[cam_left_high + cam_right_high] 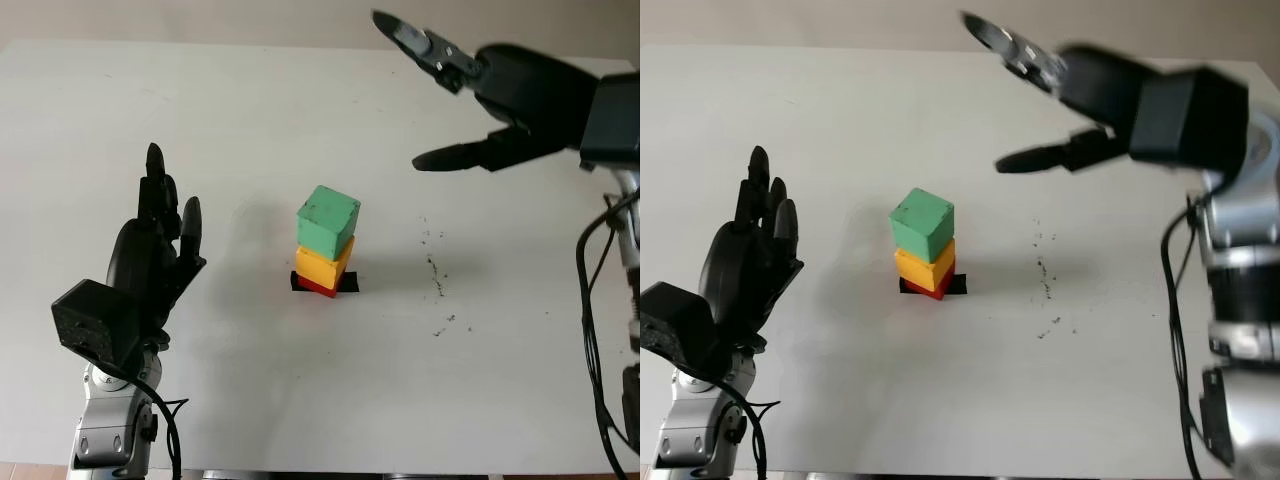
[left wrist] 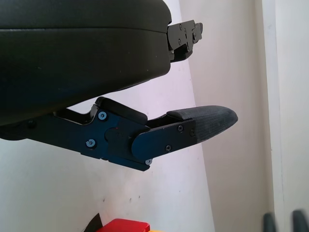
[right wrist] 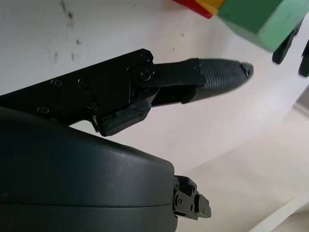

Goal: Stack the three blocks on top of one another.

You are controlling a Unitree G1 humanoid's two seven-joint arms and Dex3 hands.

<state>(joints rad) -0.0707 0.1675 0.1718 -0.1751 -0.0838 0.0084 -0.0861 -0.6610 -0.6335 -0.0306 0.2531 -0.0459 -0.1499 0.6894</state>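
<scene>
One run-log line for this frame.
stack: green block on yellow block on red block | left hand: open, left of stack | right hand: open, raised beyond stack

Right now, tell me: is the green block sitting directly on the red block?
No, the green block sits on the yellow block, which is on the red block.

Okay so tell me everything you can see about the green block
The green block is a matte cube with slightly scuffed faces and edges. It sits on top of the stack, resting on the yellow block, which sits on the red block over a black mark on the white table. It is turned a little relative to the yellow block beneath. Neither open hand touches it.
</scene>
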